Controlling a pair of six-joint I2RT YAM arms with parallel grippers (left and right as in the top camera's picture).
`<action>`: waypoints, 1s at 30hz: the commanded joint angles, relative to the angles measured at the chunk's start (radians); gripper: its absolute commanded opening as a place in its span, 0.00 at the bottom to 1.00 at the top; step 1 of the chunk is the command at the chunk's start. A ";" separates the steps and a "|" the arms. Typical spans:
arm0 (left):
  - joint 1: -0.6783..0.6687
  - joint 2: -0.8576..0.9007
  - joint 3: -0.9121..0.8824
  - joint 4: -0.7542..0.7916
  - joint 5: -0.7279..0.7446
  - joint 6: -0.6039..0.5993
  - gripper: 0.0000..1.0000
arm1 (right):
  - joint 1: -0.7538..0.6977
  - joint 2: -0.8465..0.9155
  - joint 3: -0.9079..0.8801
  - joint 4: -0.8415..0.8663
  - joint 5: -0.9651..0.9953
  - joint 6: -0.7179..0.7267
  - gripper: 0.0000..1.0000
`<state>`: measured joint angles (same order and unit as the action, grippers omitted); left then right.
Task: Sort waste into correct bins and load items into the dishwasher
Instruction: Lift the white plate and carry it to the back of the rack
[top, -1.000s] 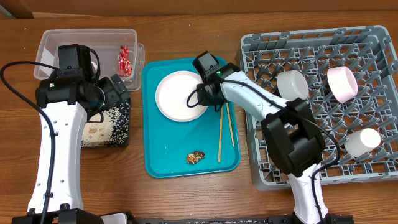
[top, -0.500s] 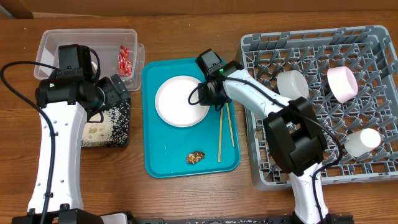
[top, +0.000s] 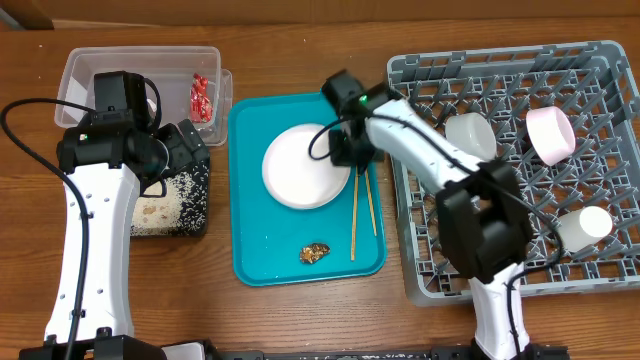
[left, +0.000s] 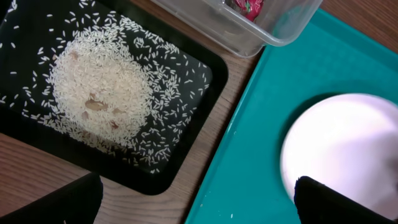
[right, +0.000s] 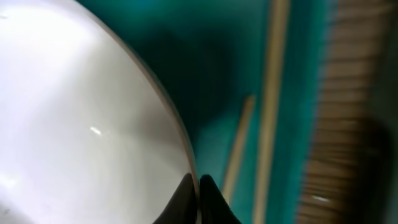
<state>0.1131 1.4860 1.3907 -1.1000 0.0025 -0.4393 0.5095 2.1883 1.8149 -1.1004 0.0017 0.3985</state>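
Note:
My right gripper (top: 349, 153) (right: 198, 182) is shut on the right rim of the round white plate (top: 300, 170) (right: 81, 124), which sits over the teal tray (top: 258, 255). Two wooden chopsticks (top: 360, 210) (right: 268, 106) lie just right of the plate. A brown food scrap (top: 316, 252) rests near the tray's front. My left gripper (top: 185, 150) (left: 199, 208) hangs open above the black tray (top: 192, 218) of rice (left: 99, 93), holding nothing. The red wrapper (top: 200, 96) (left: 247, 6) lies in the clear tub (top: 80, 70).
The grey dish rack (top: 420, 270) fills the right side and holds a white cup (top: 470, 135), a pink bowl (top: 550, 135) and another white cup (top: 582, 228). The black tray and the tub stand close against the teal tray's left edge.
My right gripper closed on the plate's rim and drew the plate a little to the right and toward the front. The left arm has stayed still.

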 joint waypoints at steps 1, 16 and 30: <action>0.002 -0.018 0.020 0.001 -0.013 -0.010 1.00 | -0.069 -0.155 0.117 -0.037 0.128 -0.024 0.04; 0.002 -0.018 0.020 0.001 -0.013 -0.010 1.00 | -0.243 -0.430 0.166 -0.047 0.883 -0.119 0.04; 0.002 -0.018 0.020 0.001 -0.013 -0.010 1.00 | -0.394 -0.425 0.115 -0.036 1.141 -0.113 0.04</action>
<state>0.1131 1.4860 1.3907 -1.1000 0.0025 -0.4397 0.1390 1.7649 1.9598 -1.1427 1.0912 0.2798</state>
